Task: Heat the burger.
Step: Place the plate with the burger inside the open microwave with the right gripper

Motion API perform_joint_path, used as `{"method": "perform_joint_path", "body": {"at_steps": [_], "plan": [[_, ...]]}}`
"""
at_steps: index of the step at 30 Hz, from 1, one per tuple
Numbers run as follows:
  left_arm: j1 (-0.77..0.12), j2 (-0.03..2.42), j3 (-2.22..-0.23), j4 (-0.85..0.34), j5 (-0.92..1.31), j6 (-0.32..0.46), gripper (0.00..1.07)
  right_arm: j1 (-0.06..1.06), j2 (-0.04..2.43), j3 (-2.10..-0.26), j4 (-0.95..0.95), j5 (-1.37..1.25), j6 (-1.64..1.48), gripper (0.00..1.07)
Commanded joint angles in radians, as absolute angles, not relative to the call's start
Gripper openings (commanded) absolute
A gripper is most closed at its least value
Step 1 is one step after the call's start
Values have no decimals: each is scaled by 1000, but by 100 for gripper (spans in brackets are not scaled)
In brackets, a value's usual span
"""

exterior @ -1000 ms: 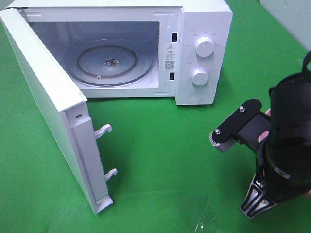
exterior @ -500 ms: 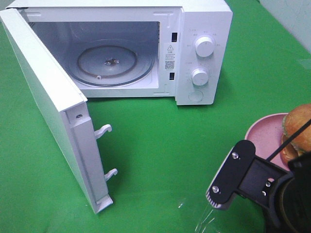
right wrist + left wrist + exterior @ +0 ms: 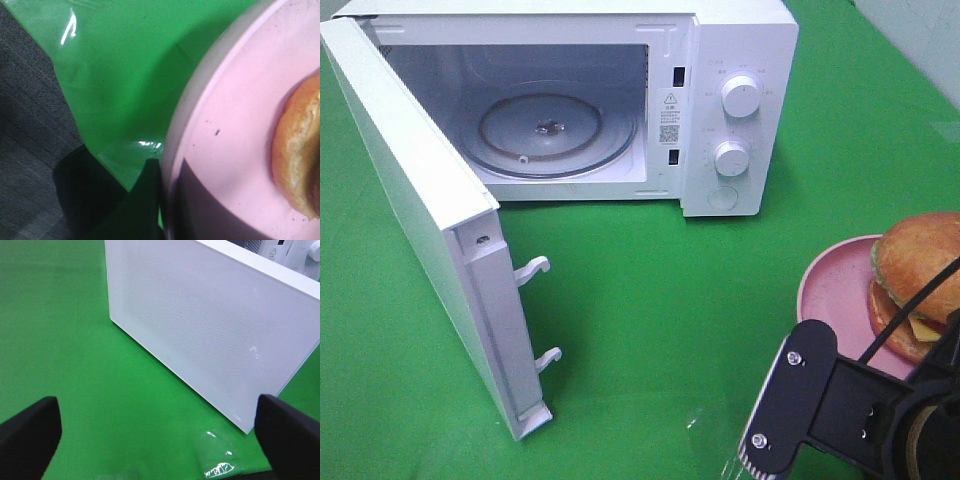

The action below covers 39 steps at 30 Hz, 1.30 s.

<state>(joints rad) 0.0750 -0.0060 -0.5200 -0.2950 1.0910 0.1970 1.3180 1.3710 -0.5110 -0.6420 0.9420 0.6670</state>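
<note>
The burger (image 3: 920,275), with a golden bun, lettuce and cheese, sits on a pink plate (image 3: 835,290) at the right edge. My right arm's black wrist (image 3: 810,410) is just in front of the plate. In the right wrist view the plate's rim (image 3: 200,100) and the bun's edge (image 3: 297,155) fill the right half of the frame. My right gripper (image 3: 162,220) is shut at that rim, its fingers mostly hidden. My left gripper (image 3: 160,440) is open and empty, facing the outside of the microwave door (image 3: 210,325).
The white microwave (image 3: 735,120) stands at the back. Its door (image 3: 420,200) swings far open to the left, with latch hooks (image 3: 535,270) sticking out. The glass turntable (image 3: 555,130) inside is bare. Green cloth covers the table.
My right arm has dropped toward the front right corner. The plate with the burger came out from behind it, shifted left and now looks larger. The left gripper stays open.
</note>
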Motion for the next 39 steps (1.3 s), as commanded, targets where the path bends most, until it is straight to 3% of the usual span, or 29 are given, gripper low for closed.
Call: {"method": "perform_joint_path", "body": {"at_steps": [1,23,39], "plan": [[73,-10,-517,-294,1073,194,96,1320,1363,-507,-741,978,607,0],[73,-10,-517,-294,1073,194,96,1320,1363,-507,-820,936,400,0],[73,-10,-517,-294,1073,194,96,1309,1363,-507,-888,765,229,0]]}}
